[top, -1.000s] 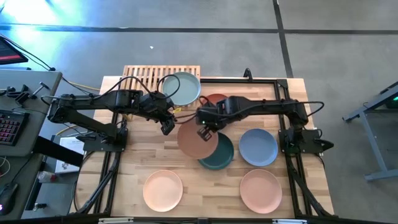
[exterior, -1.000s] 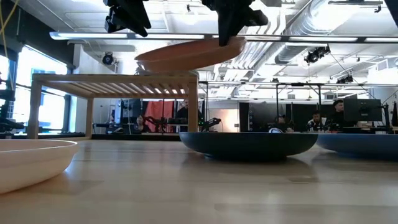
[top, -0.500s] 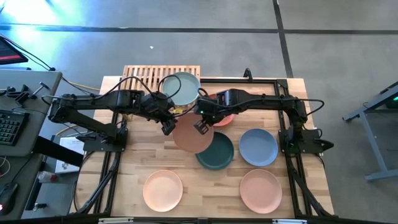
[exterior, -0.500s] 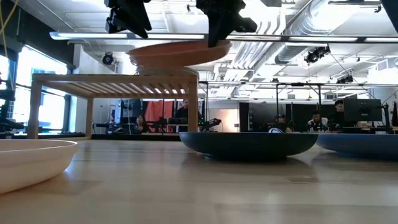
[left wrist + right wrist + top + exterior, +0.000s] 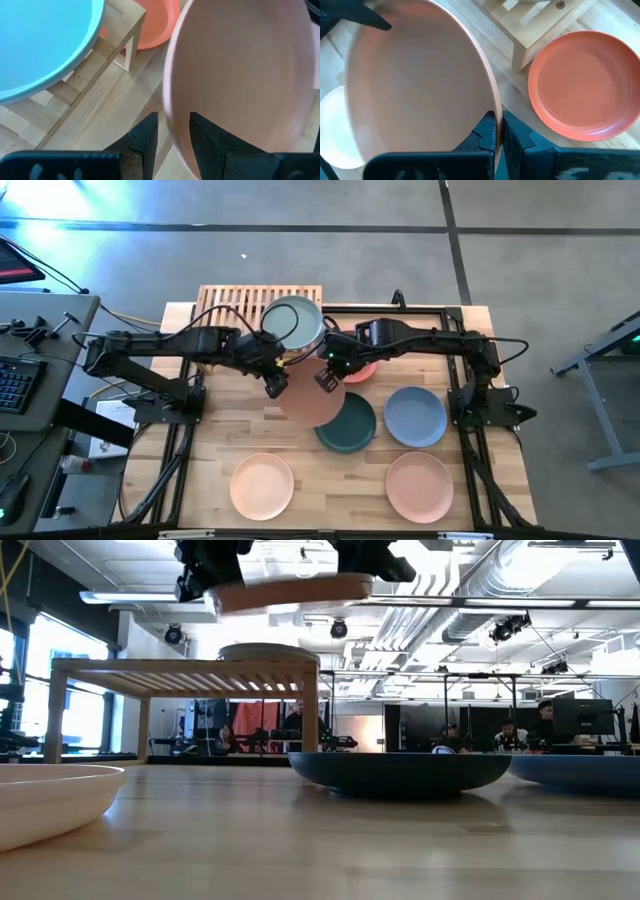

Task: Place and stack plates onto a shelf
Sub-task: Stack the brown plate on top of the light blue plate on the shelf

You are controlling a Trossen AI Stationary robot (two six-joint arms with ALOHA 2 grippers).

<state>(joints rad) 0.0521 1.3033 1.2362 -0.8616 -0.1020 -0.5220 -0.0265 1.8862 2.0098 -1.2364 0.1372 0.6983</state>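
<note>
A: Where is the tan plate (image 5: 312,401) sitting?
B: Airborne, just in front of the shelf's right end. The right end effector (image 5: 326,378) is pinching its rim; the left end effector (image 5: 275,386) is straddling the opposite rim, fingers spread.

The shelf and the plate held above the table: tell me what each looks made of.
The shelf looks like light unfinished wood: pale grain, separate slats and square legs show. The held plate, gripped at its rim by the right tool, looks like matte ceramic or possibly moulded plastic: an even tan-pink surface with no glare and a thin low rim. The pictures cannot settle which.
</note>
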